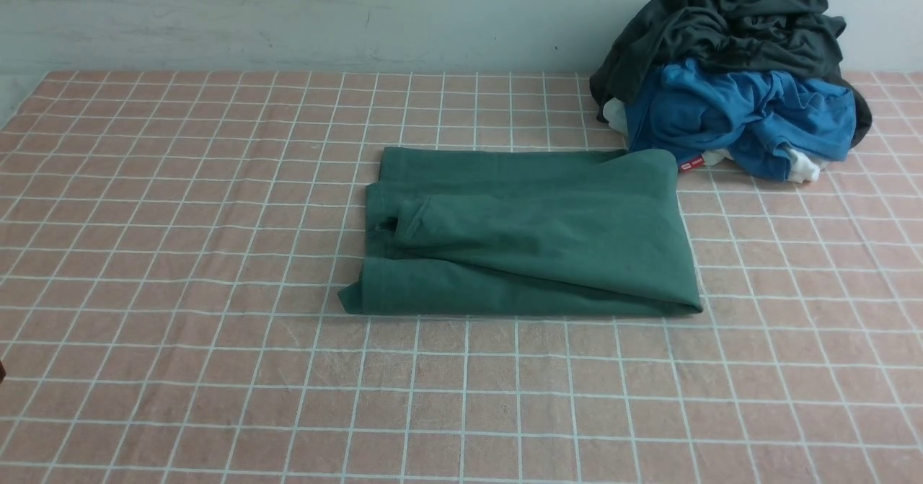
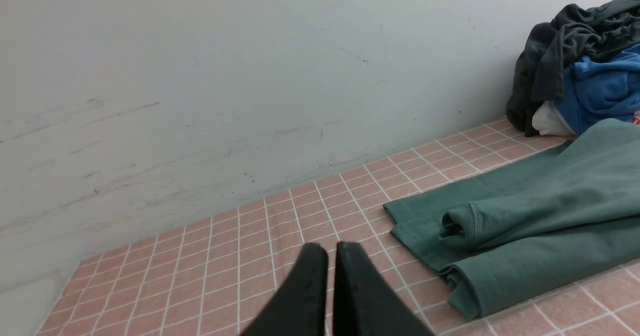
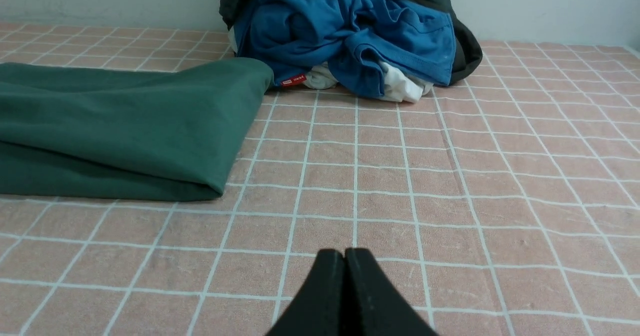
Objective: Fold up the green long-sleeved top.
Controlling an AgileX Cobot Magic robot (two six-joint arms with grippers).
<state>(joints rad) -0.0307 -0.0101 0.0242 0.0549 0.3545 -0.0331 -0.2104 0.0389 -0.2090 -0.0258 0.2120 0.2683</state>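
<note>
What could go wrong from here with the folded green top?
The sleeve cuff pokes out on the folded green top, so lifting it could let the sleeve slide loose. The top's far right corner lies right by the clothes pile, so a gripper reaching there might snag the blue garment.

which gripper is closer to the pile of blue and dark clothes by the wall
Right. The right gripper faces the pile across open cloth; the left gripper sits beyond the green top's far end from it.
</note>
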